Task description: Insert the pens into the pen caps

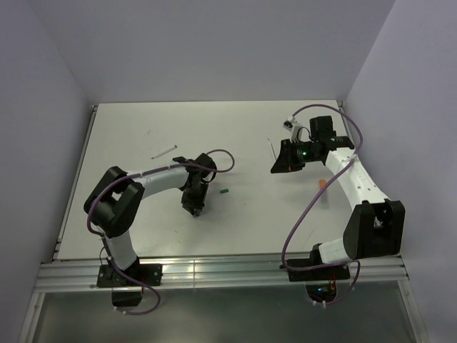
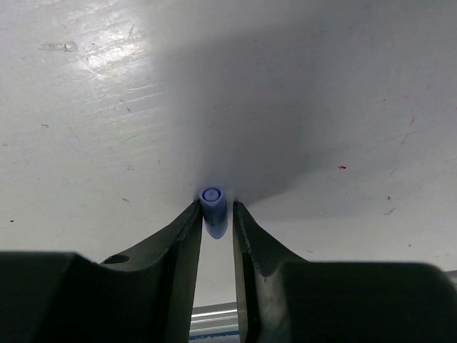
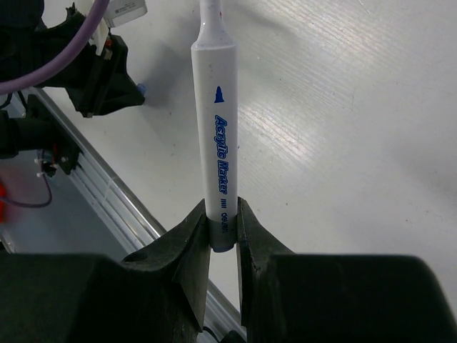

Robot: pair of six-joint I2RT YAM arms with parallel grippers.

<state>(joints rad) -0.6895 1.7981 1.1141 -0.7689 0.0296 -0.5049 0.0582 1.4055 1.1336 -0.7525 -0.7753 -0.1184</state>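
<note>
My left gripper (image 1: 194, 206) points down at the table and is slightly open around a small blue pen cap (image 2: 212, 203), between the fingertips (image 2: 191, 218) with its round end towards the wrist camera. My right gripper (image 1: 278, 165) is shut on the rear end of a white pen (image 3: 217, 136) with blue print; the pen sticks out past the fingers and shows as a thin line in the top view (image 1: 270, 148). A dark green cap (image 1: 223, 191) lies on the table right of the left gripper. Another thin white pen (image 1: 164, 151) lies at the back left.
A small orange piece (image 1: 323, 184) shows beside the right forearm, partly hidden. The left arm (image 3: 96, 68) and its purple cable appear at the upper left of the right wrist view. A metal rail (image 1: 214, 271) runs along the near table edge. Walls close in the table.
</note>
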